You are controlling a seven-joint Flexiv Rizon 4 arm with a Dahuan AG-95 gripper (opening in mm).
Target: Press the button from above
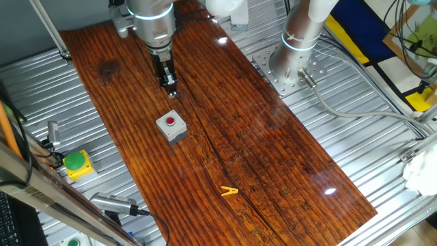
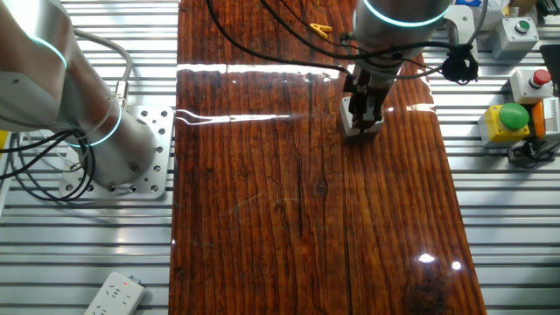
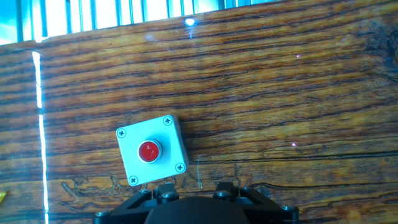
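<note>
I see the wooden table running across the metal frame, and on it, near the middle, the button, red and round in its grey square box, standing flat and a little turned. My hand hangs above the table just beside the box, not touching it in one fixed view. Its fingers are partly apart. A small yellow clip lies well apart, toward the table's end.

Two fixed views high over opposite worktop ends, facing each other, hand view close, looking down, all sharing the button
</note>
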